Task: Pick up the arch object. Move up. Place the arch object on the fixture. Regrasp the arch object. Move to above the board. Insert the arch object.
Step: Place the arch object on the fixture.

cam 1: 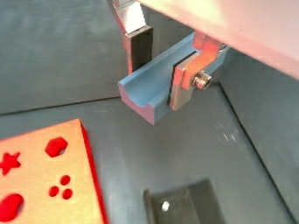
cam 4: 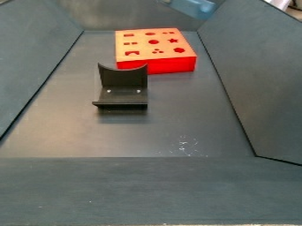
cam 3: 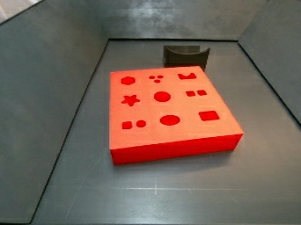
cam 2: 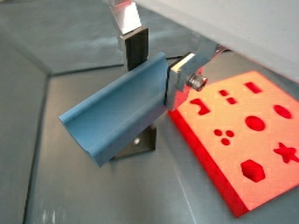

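The end effector [cam 1: 158, 72] shows only in the wrist views, where its flat silver fingers [cam 1: 140, 51] with dark pads are clamped narrowly on the small matte blue-grey arch object [cam 1: 149, 86]. The piece is held high above the floor. In a wrist view [cam 2: 149, 72] the same piece [cam 2: 114, 114] looks long and trough-like, with a channel along one face.

In a side view a sliver of blue-grey [cam 4: 195, 6] shows at the frame's 12 o'clock edge, above the board; whether it is the held piece cannot be told. In the remaining side view neither the end effector nor the piece appears.

The large bright red-orange rectangular board with darker cut-outs [cam 3: 165, 110] lies flat on the floor. Its star, circles, squares, hexagon and arch recesses read clearly in both side views [cam 4: 154, 49]. The wrist views catch only one part of it each [cam 1: 47, 171] [cam 2: 239, 131].

The near-black L-shaped fixture on its base plate [cam 4: 120, 86] stands apart from the board. In a side view it lies toward 6 o'clock of the board; in another [cam 3: 186, 55] it lies at 12 o'clock. A wrist view shows its edge [cam 1: 181, 203].

The floor [cam 3: 70, 193] is dull dark grey, enclosed by sloping grey walls [cam 4: 248, 62], with faint white scuffs.
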Motion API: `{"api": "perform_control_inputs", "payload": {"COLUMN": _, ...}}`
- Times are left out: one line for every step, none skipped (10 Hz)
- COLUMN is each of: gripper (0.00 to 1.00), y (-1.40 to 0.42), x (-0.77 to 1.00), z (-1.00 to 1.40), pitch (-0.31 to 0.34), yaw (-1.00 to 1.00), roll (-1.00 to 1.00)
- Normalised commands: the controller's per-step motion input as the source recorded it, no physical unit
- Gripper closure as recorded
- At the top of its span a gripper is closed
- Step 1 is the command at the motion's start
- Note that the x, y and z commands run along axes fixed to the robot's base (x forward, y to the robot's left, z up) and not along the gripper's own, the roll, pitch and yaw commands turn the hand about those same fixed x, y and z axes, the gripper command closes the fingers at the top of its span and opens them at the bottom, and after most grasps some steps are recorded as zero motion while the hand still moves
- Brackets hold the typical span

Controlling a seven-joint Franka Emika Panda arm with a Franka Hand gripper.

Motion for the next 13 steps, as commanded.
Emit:
{"api": "perform_control_inputs", "payload": {"gripper": 1.0, "y": -0.08, "x": 1.0, "z": 0.14, "pitch": 0.081, "yaw": -1.0, "roll": -0.11}}
{"api": "perform_control_inputs", "payload": {"gripper": 1.0, "y": -0.04, "x": 0.85, "z": 0.08, "pitch": 0.112, "yaw": -1.0, "roll": -0.12}}
{"api": "perform_control_inputs", "payload": {"gripper": 1.0, "y": -0.02, "x": 0.73, "z": 0.06, "pitch": 0.136, "yaw": -1.0, "roll": -0.12}}
{"api": "perform_control_inputs", "payload": {"gripper": 1.0, "y": -0.01, "x": 0.61, "z": 0.04, "pitch": 0.16, "yaw": -1.0, "roll": -0.13}}
{"api": "perform_control_inputs", "payload": {"gripper": 1.0, "y": 0.0, "x": 0.5, "z": 0.03, "pitch": 0.166, "yaw": -0.86, "roll": -0.12}}
{"api": "perform_control_inputs", "payload": {"gripper": 1.0, "y": 0.01, "x": 0.35, "z": 0.02, "pitch": 0.147, "yaw": -0.55, "roll": -0.08}}
{"api": "perform_control_inputs", "payload": {"gripper": 1.0, "y": 0.01, "x": 0.25, "z": 0.02, "pitch": 0.128, "yaw": -0.37, "roll": -0.05}}
{"api": "perform_control_inputs", "payload": {"gripper": 1.0, "y": 0.25, "x": 0.98, "z": -0.84, "pitch": 0.043, "yaw": -0.22, "roll": -1.0}}
{"api": "perform_control_inputs", "payload": {"gripper": 1.0, "y": 0.24, "x": 0.89, "z": -0.82, "pitch": 0.036, "yaw": -0.19, "roll": -1.0}}
{"api": "perform_control_inputs", "payload": {"gripper": 1.0, "y": 0.18, "x": 0.81, "z": -0.59, "pitch": 0.014, "yaw": -0.18, "roll": -1.0}}
{"api": "perform_control_inputs", "payload": {"gripper": 1.0, "y": 0.1, "x": 0.7, "z": -0.38, "pitch": 0.003, "yaw": -0.18, "roll": -1.0}}
{"api": "perform_control_inputs", "payload": {"gripper": 1.0, "y": 0.07, "x": 0.62, "z": -0.23, "pitch": -0.005, "yaw": -0.18, "roll": -1.0}}
{"api": "perform_control_inputs", "payload": {"gripper": 1.0, "y": 0.05, "x": 0.36, "z": -0.02, "pitch": 0.016, "yaw": -0.18, "roll": -1.0}}
